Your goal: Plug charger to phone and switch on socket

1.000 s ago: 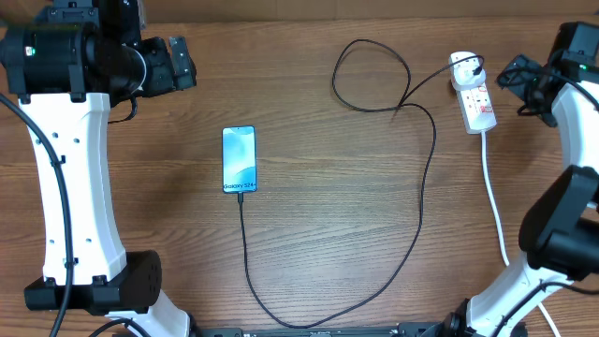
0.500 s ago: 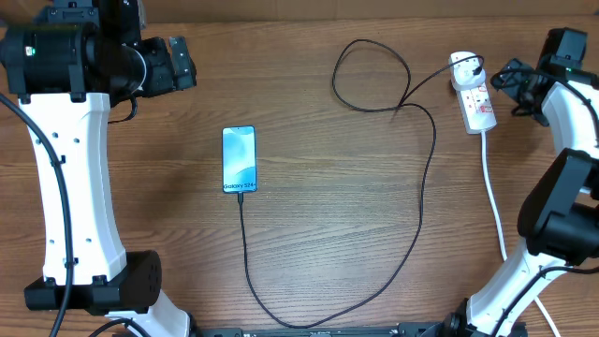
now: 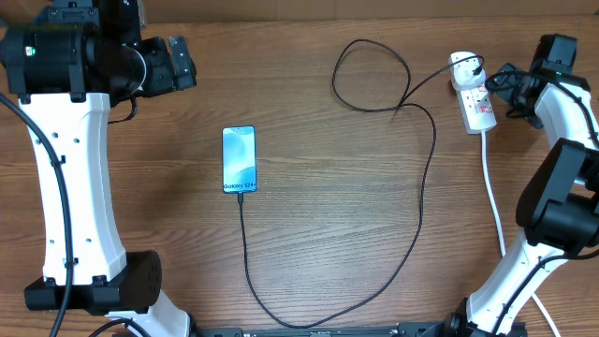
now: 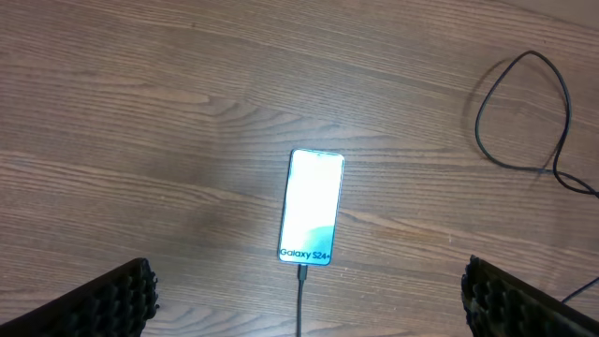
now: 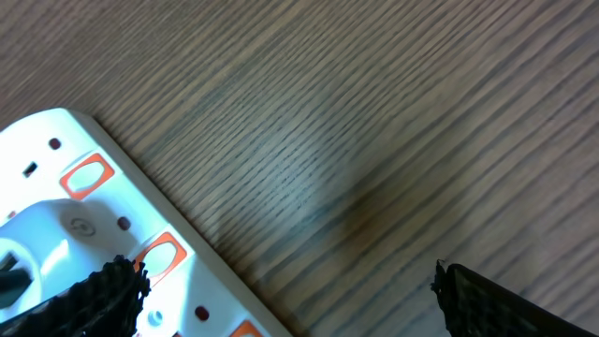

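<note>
Wood table (image 3: 318, 234), phone (image 3: 239, 159) (charger (image 3: 242, 229) plugged), socket (image 3: 477, 105)

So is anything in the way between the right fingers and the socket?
Nothing visible does. The right fingers stand open right beside the socket, with only bare wooden table between them.

Brown wood-grain tabletop (image 3: 328, 187) fills all three views; grain runs left to right in the overhead view. Surface matt, evenly lit, shadows faint.
</note>
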Available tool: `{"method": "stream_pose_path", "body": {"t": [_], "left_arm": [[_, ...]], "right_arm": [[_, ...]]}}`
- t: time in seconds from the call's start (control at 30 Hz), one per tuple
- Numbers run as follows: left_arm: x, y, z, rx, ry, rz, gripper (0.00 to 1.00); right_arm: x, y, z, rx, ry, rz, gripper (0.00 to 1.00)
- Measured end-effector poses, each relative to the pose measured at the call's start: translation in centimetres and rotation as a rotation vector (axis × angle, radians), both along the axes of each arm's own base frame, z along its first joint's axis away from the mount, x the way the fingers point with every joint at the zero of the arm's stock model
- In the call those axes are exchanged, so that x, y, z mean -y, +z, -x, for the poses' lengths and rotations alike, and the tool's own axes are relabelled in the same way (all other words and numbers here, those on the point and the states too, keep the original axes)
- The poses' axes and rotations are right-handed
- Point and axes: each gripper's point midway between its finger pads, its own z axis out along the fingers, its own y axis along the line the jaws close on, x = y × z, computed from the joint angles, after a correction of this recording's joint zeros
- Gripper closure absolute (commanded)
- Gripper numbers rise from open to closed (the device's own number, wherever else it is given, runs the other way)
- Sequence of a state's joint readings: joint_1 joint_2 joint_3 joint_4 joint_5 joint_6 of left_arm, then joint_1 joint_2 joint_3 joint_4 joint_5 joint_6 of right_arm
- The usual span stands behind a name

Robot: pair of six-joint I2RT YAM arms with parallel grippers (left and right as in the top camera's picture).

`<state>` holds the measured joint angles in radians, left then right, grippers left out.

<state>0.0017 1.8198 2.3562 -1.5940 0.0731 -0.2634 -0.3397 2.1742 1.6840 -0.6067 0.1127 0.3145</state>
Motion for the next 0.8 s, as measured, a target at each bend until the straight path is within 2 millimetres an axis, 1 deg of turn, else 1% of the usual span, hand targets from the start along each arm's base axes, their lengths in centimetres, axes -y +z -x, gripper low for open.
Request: {"method": "stream_pose_path", "body": {"t": [0.17,0.27,0.53,0.8], "left_arm": [[0.0,0.0,0.0,0.000,0.000,0.000,0.00],[0.0,0.0,0.0,0.000,0.000,0.000,0.00],[0.0,0.0,0.0,0.000,0.000,0.000,0.01],[0.0,0.0,0.0,0.000,0.000,0.000,0.00]], "right_arm": [[0.1,0.1,-0.4,0.016,0.001,0.006,0.00],[0.2,-0.2,-0.5,0.017,0.001,0.006,0.00],[-0.3,-2.3,-0.9,-0.001,0.036,-0.014,0.00],[-0.9,-2.2,-1.5,0.016,0.054,-0.009,0.00]]}}
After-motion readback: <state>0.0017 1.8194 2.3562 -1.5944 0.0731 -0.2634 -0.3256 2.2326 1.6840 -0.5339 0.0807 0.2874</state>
